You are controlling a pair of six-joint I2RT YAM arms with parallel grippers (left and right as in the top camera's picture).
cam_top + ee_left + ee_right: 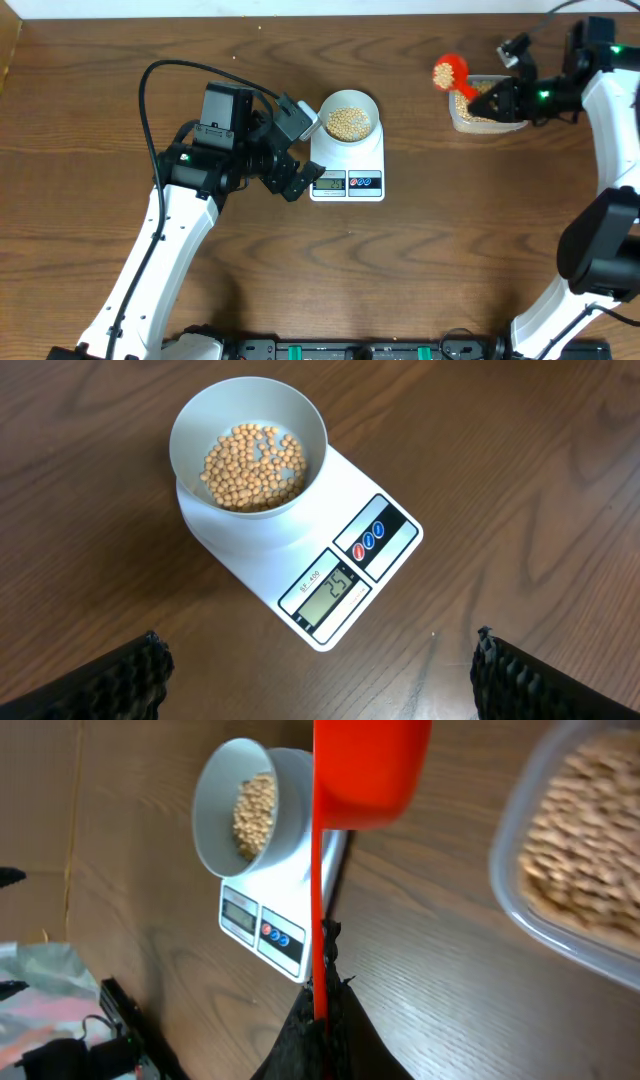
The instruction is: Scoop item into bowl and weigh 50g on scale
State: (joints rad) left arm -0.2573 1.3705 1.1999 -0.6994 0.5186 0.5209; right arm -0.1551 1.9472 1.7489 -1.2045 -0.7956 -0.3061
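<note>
**Beans in the bowl, more in the scoop**

The left gripper (298, 152) stands wide apart and empty, just left of the scale (255, 558). The bowl (200, 420) sits on the scale with beans (255, 465) in its bottom. The right gripper (320, 1020) is clamped on the handle of the red scoop (370, 770), which carries beans just beside the clear tub (497, 870).

The beans (255, 465) are tan-yellow, the bowl (250, 405) pale white, the scale (245, 555) white, the scoop (370, 770) red, and the table (520, 460) streaky brown.
</note>
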